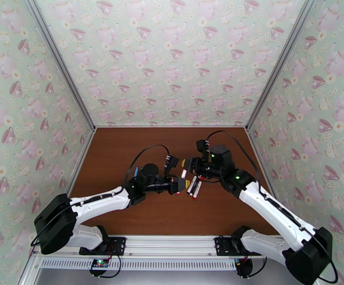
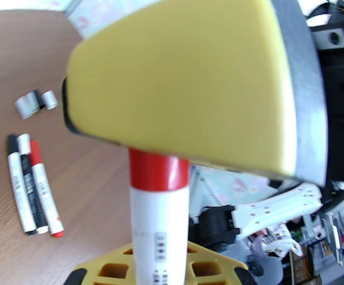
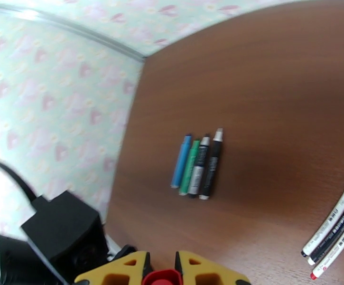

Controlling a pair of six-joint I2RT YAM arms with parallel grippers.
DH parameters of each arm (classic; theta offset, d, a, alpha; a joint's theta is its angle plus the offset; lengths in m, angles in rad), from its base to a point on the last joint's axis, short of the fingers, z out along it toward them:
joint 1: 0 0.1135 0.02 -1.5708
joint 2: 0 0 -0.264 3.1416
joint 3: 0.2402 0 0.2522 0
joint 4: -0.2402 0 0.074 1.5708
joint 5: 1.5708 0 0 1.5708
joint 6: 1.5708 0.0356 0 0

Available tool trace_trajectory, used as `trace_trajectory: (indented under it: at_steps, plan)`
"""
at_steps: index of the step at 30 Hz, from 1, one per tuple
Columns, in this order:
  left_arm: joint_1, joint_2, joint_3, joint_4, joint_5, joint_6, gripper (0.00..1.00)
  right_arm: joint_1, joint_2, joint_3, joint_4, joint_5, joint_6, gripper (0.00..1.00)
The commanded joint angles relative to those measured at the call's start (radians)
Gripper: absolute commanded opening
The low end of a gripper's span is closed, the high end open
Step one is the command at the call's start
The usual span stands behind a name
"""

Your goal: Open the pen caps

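Red and stubby, the pen cap (image 2: 157,171) sits on the end of a white marker barrel (image 2: 158,219), held up above the brown wooden surface (image 1: 124,153) where the two arms meet. We see the left pincer (image 2: 157,274) pinching the barrel, with a yellow finger on either side of it. The right pincer (image 3: 162,268) is pressed together on the cap itself. From the right wrist, the cap's red end shows wedged between two yellow fingertips (image 3: 124,269). From the left wrist, one broad yellow pad (image 2: 186,81) covers the cap's top.

Below the held marker, three markers (image 2: 32,188) lie side by side and touching on the surface. One is white with black ends, one is white with red ends, and a dark one lies between them. A few short grey and black pieces (image 2: 35,102) rest near this trio, too blurred for us to identify.

Well apart from the trio, four pens (image 3: 196,163) lie in a neat row: one blue, one green and two dark with pale grey ends. Teacup-patterned walls (image 1: 172,58) enclose the surface on three sides.
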Motion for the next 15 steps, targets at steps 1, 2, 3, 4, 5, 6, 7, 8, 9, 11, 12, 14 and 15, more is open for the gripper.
trace_trajectory:
  at_steps: [1, 2, 3, 4, 5, 6, 7, 8, 9, 11, 12, 14, 15]
  plan:
    - [-0.025, -0.012, 0.006, -0.060, 0.173, 0.013, 0.04, -0.056, -0.041, 0.064, 0.137, -0.010, -0.056, 0.06]
    - [-0.031, -0.017, 0.015, -0.098, 0.151, 0.030, 0.04, -0.059, -0.046, 0.070, 0.130, 0.010, -0.068, 0.06]
    - [-0.038, -0.023, 0.018, -0.129, 0.119, 0.047, 0.04, -0.061, -0.052, 0.074, 0.122, 0.031, -0.074, 0.06]
    - [-0.046, -0.032, 0.023, -0.167, 0.077, 0.071, 0.03, -0.062, -0.055, 0.083, 0.104, 0.070, -0.069, 0.05]
    - [-0.056, -0.040, 0.031, -0.219, 0.027, 0.095, 0.03, -0.061, -0.055, 0.096, 0.061, 0.129, -0.057, 0.05]
    - [-0.070, -0.046, 0.042, -0.256, -0.019, 0.118, 0.03, -0.062, -0.053, 0.111, 0.026, 0.178, -0.048, 0.04]
    - [-0.087, -0.051, 0.058, -0.310, -0.070, 0.149, 0.03, -0.061, -0.050, 0.125, -0.011, 0.227, -0.034, 0.03]
    - [-0.105, -0.054, 0.077, -0.369, -0.131, 0.182, 0.03, -0.061, -0.048, 0.138, -0.041, 0.272, -0.023, 0.03]
    - [-0.125, -0.055, 0.098, -0.417, -0.189, 0.211, 0.03, -0.061, -0.046, 0.147, -0.059, 0.300, -0.017, 0.03]
    - [-0.162, -0.055, 0.134, -0.500, -0.296, 0.262, 0.02, -0.061, -0.042, 0.165, -0.084, 0.345, -0.003, 0.03]
    - [-0.176, -0.055, 0.146, -0.524, -0.331, 0.275, 0.02, -0.061, -0.041, 0.172, -0.093, 0.364, -0.002, 0.03]
    - [-0.198, -0.054, 0.160, -0.555, -0.381, 0.295, 0.01, -0.061, -0.037, 0.193, -0.119, 0.405, -0.004, 0.03]
    - [-0.203, -0.056, 0.162, -0.563, -0.392, 0.298, 0.01, -0.062, -0.035, 0.200, -0.129, 0.423, -0.008, 0.03]
